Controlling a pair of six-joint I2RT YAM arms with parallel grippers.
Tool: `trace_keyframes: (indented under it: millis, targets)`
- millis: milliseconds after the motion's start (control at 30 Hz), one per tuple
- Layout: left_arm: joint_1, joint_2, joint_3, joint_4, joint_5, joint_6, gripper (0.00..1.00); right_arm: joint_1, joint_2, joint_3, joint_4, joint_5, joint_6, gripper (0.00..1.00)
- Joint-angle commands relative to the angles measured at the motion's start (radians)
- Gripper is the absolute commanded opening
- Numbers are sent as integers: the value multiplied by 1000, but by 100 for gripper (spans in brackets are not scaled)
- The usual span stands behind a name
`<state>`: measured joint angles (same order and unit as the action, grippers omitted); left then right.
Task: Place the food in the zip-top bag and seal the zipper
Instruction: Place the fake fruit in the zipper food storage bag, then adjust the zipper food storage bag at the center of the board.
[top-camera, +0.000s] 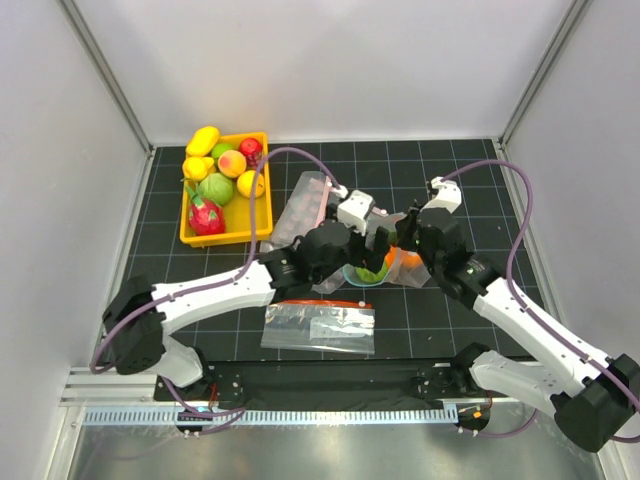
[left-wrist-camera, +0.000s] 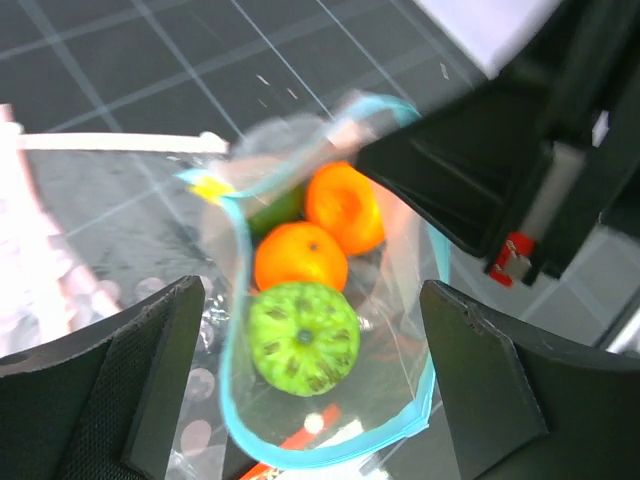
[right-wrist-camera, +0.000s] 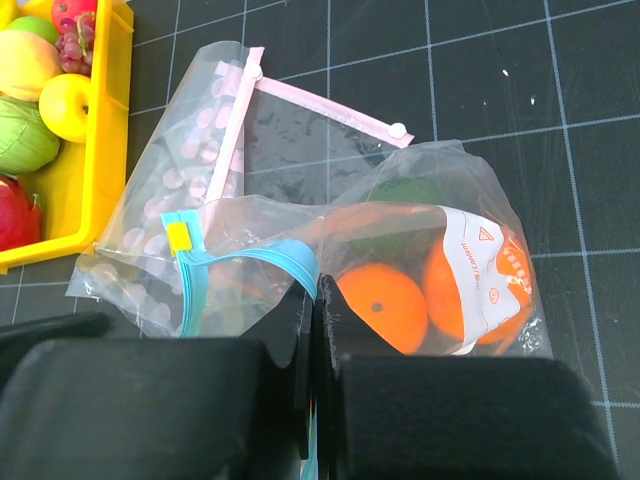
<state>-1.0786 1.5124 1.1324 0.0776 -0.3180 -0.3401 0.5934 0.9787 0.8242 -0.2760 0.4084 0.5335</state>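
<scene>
left gripper (left-wrist-camera: 315, 385) seen spread wide, nothing held | right gripper (right-wrist-camera: 315, 330) pinched closed on zipper (right-wrist-camera: 250, 262) | zip-top bag (right-wrist-camera: 440, 190) found between both grippers, touching dotted bag (right-wrist-camera: 190, 160), mouth held agape, oranges (left-wrist-camera: 300, 255) and green fruit (left-wrist-camera: 303, 338) contained

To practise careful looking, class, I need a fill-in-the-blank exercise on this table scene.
The zip-top bag holds ___ oranges.
The right gripper is ___ on the blue zipper.
The left gripper hangs ___ over the bag's mouth.
The fruit tray is ___.
Missing words: two, shut, open, yellow.
</scene>
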Motion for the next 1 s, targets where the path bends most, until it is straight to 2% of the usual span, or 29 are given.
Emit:
trace_keyframes:
  millis: [0,67,200,267,467,600,667,767,900,967]
  targets:
    - [15,-69,-42,1,-174,-98,92,-3,-29,4,61,38,14,1]
    - [37,-52,-31,-44,-182,-203,90,-3,-34,3,57,47,20,1]
    - [75,57,70,-165,-99,-243,89,-3,-49,-3,57,64,22,1]
    - [75,83,89,-191,-72,-260,82,-3,-54,-7,57,75,25,1]
    - [72,101,9,-101,-40,-347,76,-1,-58,-7,49,105,34,1]
    - [51,101,10,-99,-65,-336,71,-3,-64,-8,47,119,37,1]
    - [33,98,12,-101,-91,-324,65,-3,-67,-8,46,124,37,1]
    - [14,83,15,-101,-107,-312,52,-3,-74,-8,44,127,39,1]
    - [5,34,23,-102,-67,-281,0,-3,-78,-8,44,122,39,1]
    - [6,-4,27,-111,-52,-254,0,-3,-72,-8,47,115,37,1]
